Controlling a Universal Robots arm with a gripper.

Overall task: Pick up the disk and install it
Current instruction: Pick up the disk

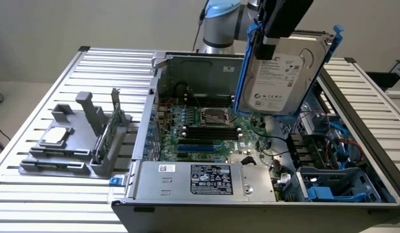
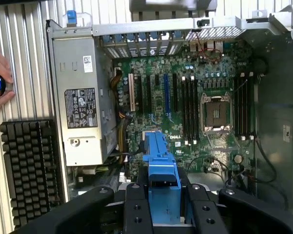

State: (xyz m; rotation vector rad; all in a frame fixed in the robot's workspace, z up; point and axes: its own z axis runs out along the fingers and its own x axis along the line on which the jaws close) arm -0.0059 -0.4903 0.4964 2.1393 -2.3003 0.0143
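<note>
Exterior view, hand (image 1: pixel 271 46) cut off above, clamping disk (image 1: pixel 284 80)

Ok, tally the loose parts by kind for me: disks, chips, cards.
Disk: 1, gripped by the pincer over the open case
Silver chip: 1, on the grey holder
Upright card: 1, in that holder
Total: 3
</note>
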